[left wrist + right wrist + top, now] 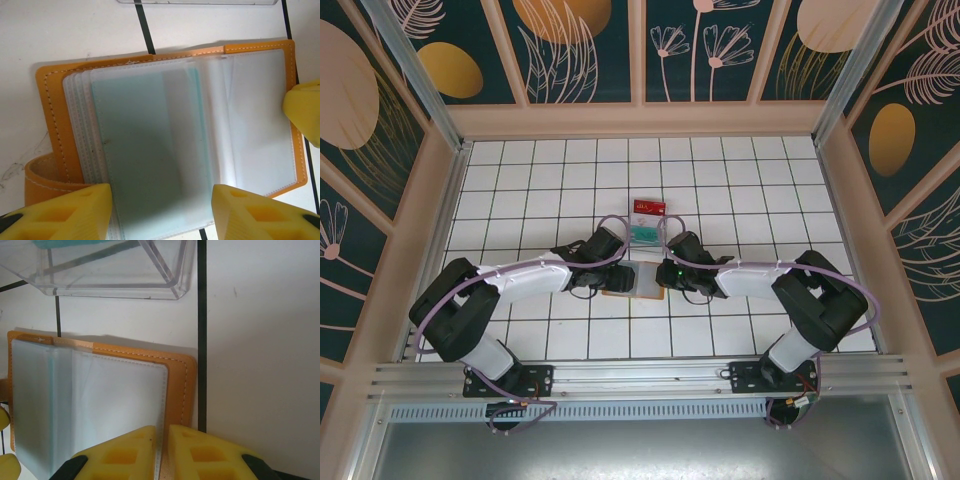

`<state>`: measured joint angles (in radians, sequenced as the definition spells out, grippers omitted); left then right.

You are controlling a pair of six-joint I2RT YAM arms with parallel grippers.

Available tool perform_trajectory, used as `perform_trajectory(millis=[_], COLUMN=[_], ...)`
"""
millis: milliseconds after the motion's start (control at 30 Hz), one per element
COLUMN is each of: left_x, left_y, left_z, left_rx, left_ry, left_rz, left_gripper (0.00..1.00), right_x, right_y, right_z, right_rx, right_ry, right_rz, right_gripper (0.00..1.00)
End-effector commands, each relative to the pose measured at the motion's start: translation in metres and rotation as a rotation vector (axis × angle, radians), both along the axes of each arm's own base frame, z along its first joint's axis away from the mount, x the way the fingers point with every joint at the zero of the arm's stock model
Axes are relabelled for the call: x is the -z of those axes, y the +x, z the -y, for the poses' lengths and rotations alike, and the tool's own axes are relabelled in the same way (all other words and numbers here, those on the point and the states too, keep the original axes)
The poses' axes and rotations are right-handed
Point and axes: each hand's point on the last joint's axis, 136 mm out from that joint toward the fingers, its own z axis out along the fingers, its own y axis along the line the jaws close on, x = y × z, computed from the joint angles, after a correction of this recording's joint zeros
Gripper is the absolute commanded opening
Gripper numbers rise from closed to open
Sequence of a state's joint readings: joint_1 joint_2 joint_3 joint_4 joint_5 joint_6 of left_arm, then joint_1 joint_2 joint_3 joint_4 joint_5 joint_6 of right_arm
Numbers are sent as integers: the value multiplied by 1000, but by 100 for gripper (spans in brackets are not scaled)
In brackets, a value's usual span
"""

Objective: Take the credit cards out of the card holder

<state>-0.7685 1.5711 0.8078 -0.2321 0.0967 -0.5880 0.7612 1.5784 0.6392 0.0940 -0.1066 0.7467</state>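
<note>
Your right gripper pinches the edge of the light, floppy card holder; your left gripper, spread, should take its slick sleeves at lower centre.

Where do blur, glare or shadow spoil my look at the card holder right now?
Left wrist: the card holder sleeves look milky and soft, and the yellow fingers are blurred. Right wrist: stitching sharp, soft shadow behind the holder, faint glints on the clear tray. Top external: even light, holder small.

card holder ×1 | loose cards ×2: red card, teal card | clear plastic tray ×1 | grippers ×2: left gripper, right gripper
</note>
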Motion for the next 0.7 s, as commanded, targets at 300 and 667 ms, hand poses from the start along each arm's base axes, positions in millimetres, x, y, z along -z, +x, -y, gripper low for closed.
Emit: perform_trajectory(millis=[300,667], left_x=[16,9], left_y=[-11,-12], left_z=[9,28], left_rx=[36,92], left_ry=[-30,-109], left_rz=[-72,-94], left_gripper=[57,61], right_x=[29,30], right_y=[-21,-21], right_z=[11,11], right_rx=[-8,-8], right_ry=[-79,-79], right_rz=[-99,-103], right_gripper=[17,17])
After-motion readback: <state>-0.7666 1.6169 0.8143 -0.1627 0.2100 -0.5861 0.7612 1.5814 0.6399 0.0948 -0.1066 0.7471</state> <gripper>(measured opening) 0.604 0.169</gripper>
